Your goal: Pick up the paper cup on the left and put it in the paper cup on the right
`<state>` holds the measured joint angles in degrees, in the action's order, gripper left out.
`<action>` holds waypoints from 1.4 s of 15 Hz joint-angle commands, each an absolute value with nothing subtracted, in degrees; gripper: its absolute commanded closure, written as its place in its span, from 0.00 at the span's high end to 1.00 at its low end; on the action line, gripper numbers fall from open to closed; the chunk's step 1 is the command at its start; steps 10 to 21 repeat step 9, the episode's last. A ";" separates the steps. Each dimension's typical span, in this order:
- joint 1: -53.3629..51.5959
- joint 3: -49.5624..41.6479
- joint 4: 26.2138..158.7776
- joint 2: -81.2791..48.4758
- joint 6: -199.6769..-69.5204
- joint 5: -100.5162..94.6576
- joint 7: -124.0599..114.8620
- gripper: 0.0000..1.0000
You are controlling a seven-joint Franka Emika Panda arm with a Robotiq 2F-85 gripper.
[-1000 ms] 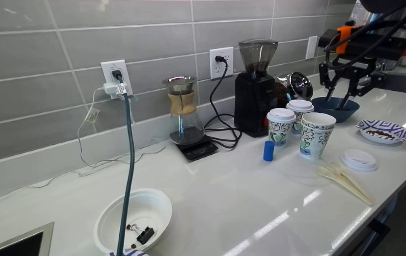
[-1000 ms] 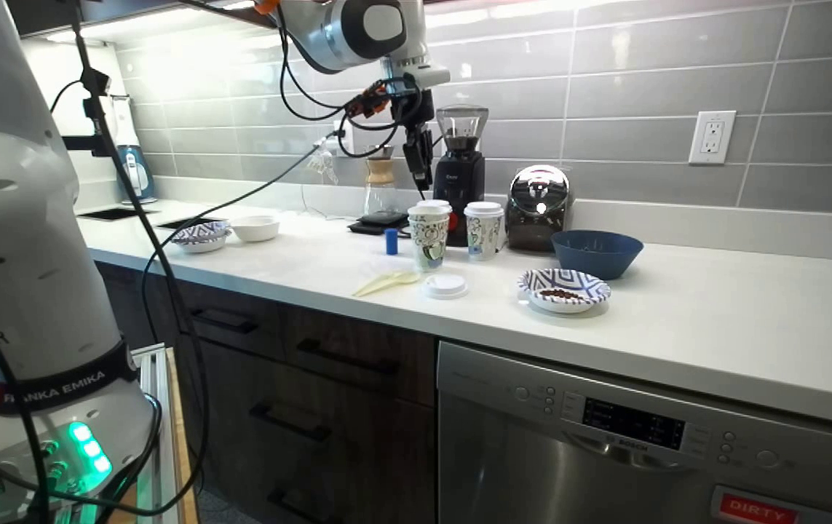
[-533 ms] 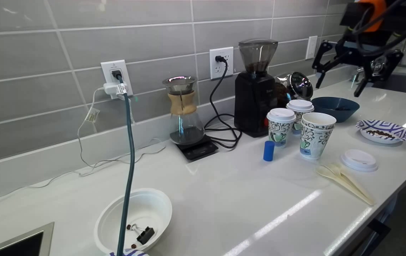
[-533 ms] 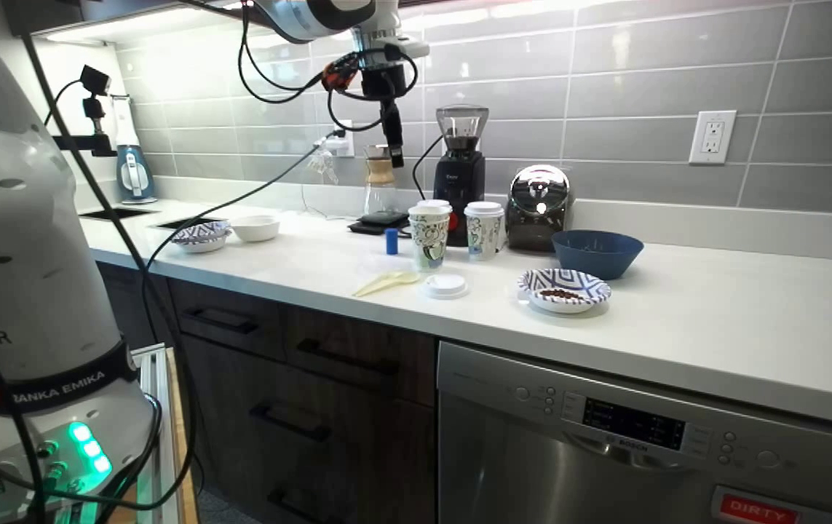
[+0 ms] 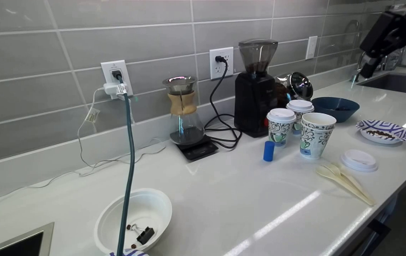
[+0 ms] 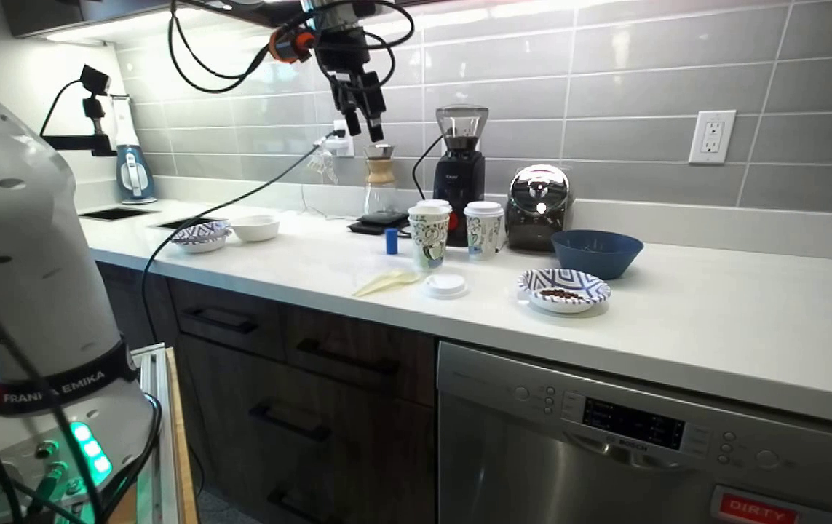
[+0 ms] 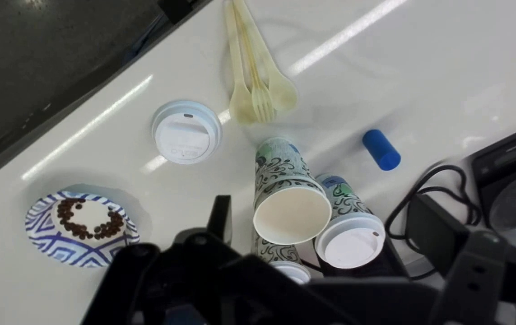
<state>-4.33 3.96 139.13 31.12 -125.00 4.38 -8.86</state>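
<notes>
Two patterned paper cups stand nested and upright on the counter, seen in both exterior views. The upper paper cup (image 5: 318,120) shows only its rim band above the outer paper cup (image 5: 312,144). In the wrist view I look into the inner cup (image 7: 291,216), and nothing shows inside it. My gripper (image 6: 365,132) hangs in the air well above the counter, apart from the cups. Its jaws stand wide with nothing between them; the black fingers (image 7: 220,216) show on both sides of the wrist view.
Close behind the stack are two lidded cups (image 5: 281,124) (image 5: 300,106) and a black grinder (image 5: 256,103). Around them lie a blue cylinder (image 5: 269,151), a loose lid (image 5: 359,160), pale cutlery (image 5: 345,183), a patterned bowl of beans (image 6: 565,302) and a blue bowl (image 6: 596,255).
The gripper has opened wider and risen away from the cups, moving back toward the robot base and turning somewhat. The nested cups and the other objects have stayed in place.
</notes>
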 commanded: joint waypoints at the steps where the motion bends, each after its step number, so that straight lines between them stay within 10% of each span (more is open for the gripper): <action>1: -6.05 2.36 143.50 44.36 -120.70 3.63 0.77 1.00; 21: -4.94 3.36 141.31 40.91 -120.80 4.29 -0.55 1.00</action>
